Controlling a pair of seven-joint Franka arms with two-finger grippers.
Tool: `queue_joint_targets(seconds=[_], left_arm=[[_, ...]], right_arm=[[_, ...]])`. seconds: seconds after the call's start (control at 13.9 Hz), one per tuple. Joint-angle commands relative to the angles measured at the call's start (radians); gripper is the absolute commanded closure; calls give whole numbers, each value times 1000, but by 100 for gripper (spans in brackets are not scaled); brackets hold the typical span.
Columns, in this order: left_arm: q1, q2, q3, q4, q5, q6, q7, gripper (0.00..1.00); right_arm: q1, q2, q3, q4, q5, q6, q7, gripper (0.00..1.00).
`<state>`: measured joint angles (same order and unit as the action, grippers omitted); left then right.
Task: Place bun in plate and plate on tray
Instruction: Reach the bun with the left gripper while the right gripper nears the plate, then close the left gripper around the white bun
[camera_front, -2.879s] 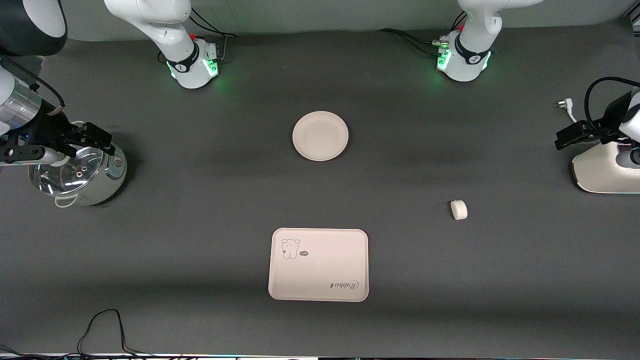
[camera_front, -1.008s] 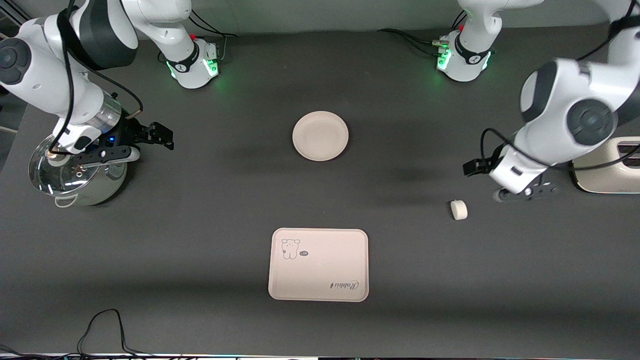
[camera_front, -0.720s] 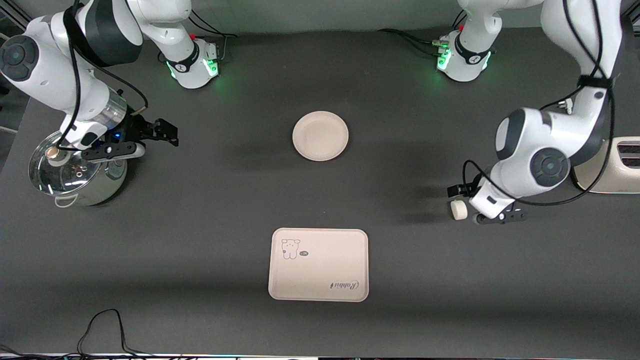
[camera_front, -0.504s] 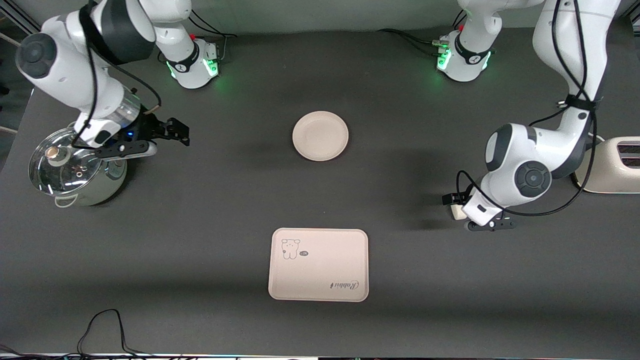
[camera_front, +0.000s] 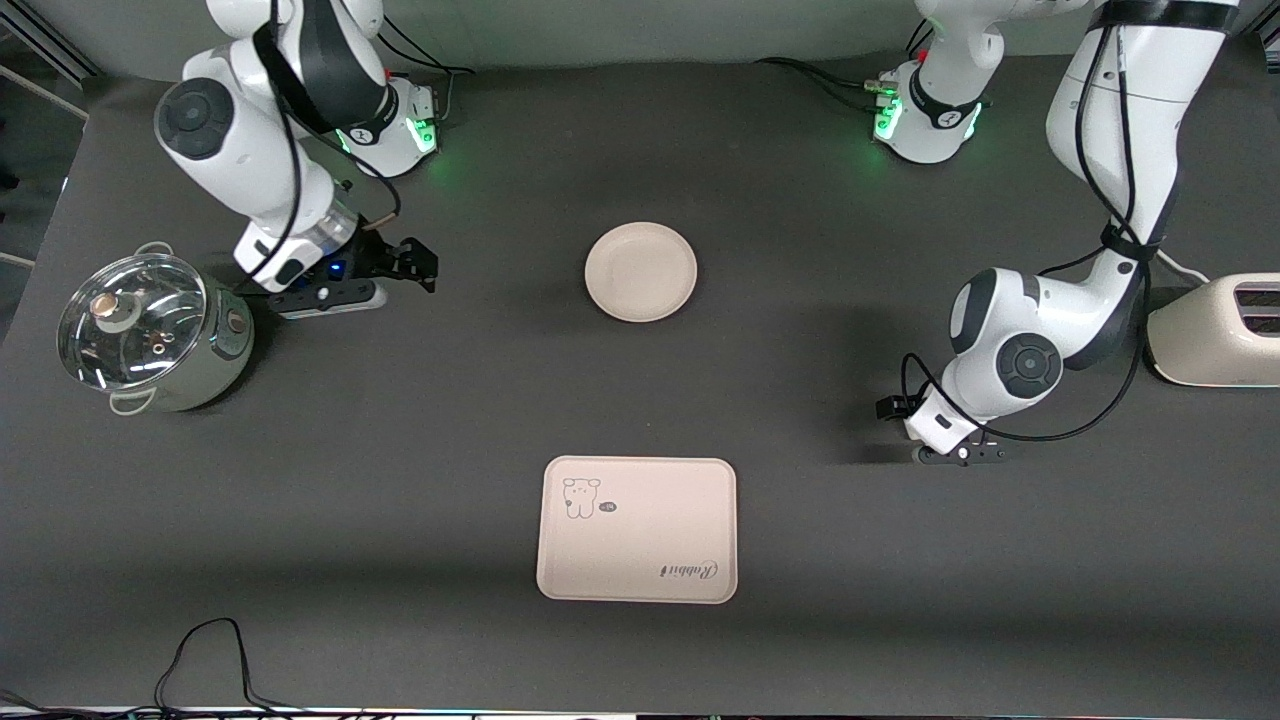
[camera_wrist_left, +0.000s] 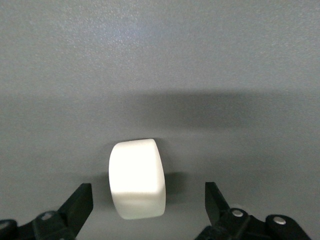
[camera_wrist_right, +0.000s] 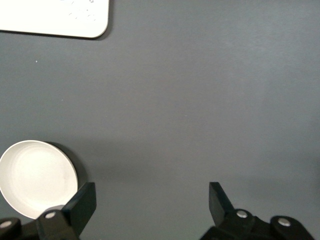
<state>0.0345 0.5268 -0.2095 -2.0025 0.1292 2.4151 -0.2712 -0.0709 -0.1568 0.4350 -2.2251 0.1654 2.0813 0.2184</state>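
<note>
Now I am on the first step: getting the bun (camera_wrist_left: 137, 185). It lies on the table toward my left arm's end, well apart from the plate (camera_front: 640, 271) and the tray (camera_front: 638, 529). My left gripper (camera_wrist_left: 145, 212) hangs low over it, fingers wide apart, one each side, not touching. Next I go down and squeeze softly. My right gripper (camera_wrist_right: 150, 212) moves wide open toward the plate, still high up, holding nothing.
</note>
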Motion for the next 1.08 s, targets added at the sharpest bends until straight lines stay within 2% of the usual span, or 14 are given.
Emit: queue_joint_targets(seconds=[0.0, 0.07, 0.22, 0.29, 0.36, 0.43, 0.5, 0.58, 0.72, 0.86, 1.01], left_arm=[[8, -2, 1, -9, 15, 16, 17, 0], [8, -2, 1, -9, 15, 16, 17, 1], [8, -2, 1, -9, 15, 16, 18, 3], [8, -1, 1, -9, 15, 16, 20, 9], [10, -1, 1, -9, 14, 16, 20, 27], [15, -2, 1, -9, 14, 16, 20, 67], [18, -2, 1, -9, 15, 16, 20, 90], [18, -2, 1, -9, 15, 16, 21, 100], [18, -4, 1, -7, 14, 13, 20, 100], [16, -28, -1, -7, 13, -8, 18, 100], [9, -100, -7, -6, 3, -109, 1, 100]], right_arm=[[-3, 40, 13, -1, 37, 39, 18, 0], [3, 42, 17, -5, 77, 45, 18, 0], [35, 36, 22, -36, 98, 86, 19, 0], [45, 39, 31, -45, 100, 98, 36, 0], [45, 37, 47, -53, 100, 98, 48, 0], [46, 33, 50, -70, 100, 100, 48, 0], [46, 31, 50, -85, 100, 109, 50, 0], [46, 34, 50, -97, 103, 130, 52, 0], [49, 40, 50, -111, 146, 152, 71, 0], [69, 37, 50, -111, 148, 154, 73, 0], [75, 49, 50, -116, 148, 187, 108, 0]])
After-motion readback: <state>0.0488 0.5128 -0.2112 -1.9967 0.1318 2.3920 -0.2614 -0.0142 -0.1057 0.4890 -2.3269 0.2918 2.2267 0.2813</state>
